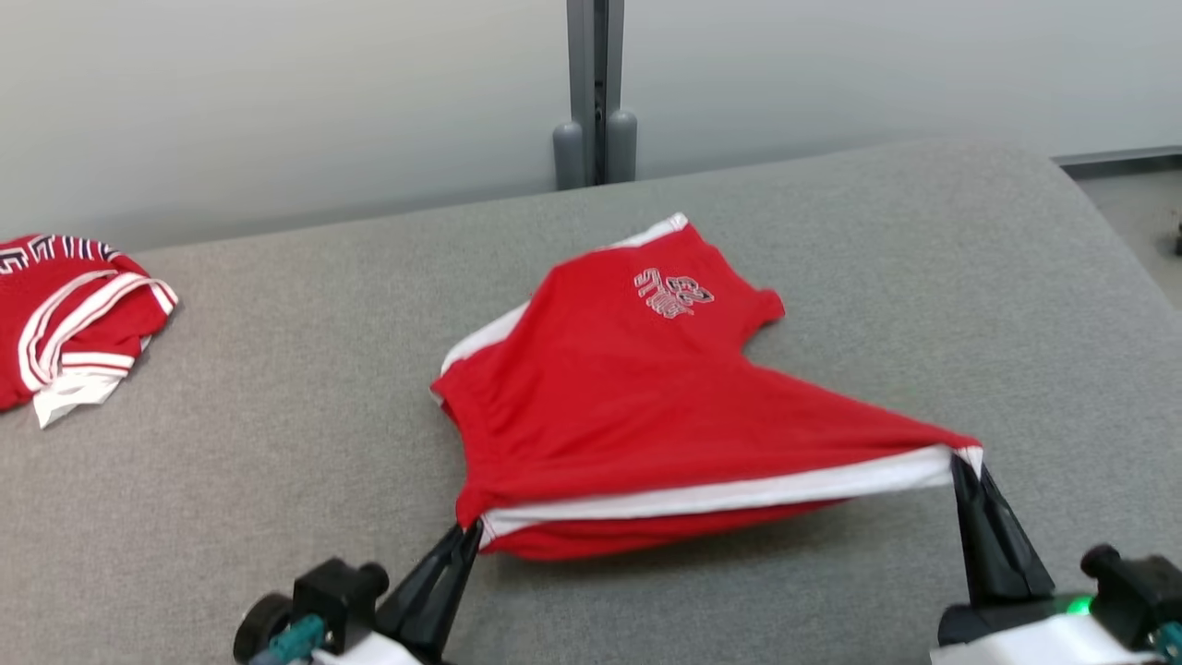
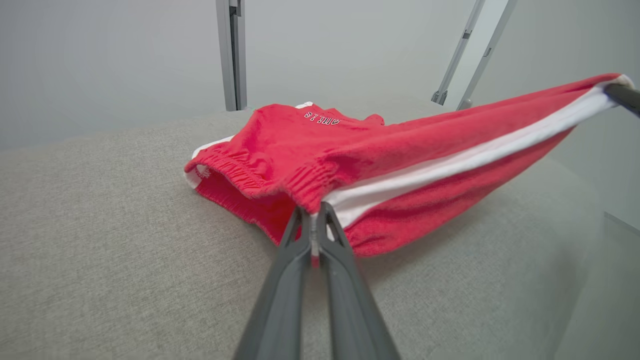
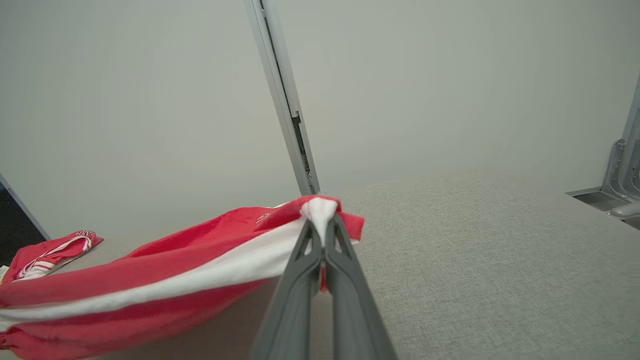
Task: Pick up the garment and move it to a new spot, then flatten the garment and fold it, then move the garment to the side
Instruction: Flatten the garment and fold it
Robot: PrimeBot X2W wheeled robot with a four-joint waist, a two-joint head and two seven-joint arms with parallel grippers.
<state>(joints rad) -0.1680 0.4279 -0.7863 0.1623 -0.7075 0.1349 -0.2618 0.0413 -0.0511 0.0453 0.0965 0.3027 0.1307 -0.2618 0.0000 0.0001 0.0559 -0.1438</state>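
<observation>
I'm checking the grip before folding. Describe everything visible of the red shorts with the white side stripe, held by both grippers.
The red shorts with a white side stripe are soft knit cloth, with a gathered elastic waistband and a white outlined logo on one leg. The left gripper pinches the waistband end of the stripe, the right gripper its other end, lifting that edge taut; the far part rests on the grey upholstered surface.

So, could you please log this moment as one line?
left fingers: shut on red-and-white fabric shorts | right fingers: shut on shorts
</observation>
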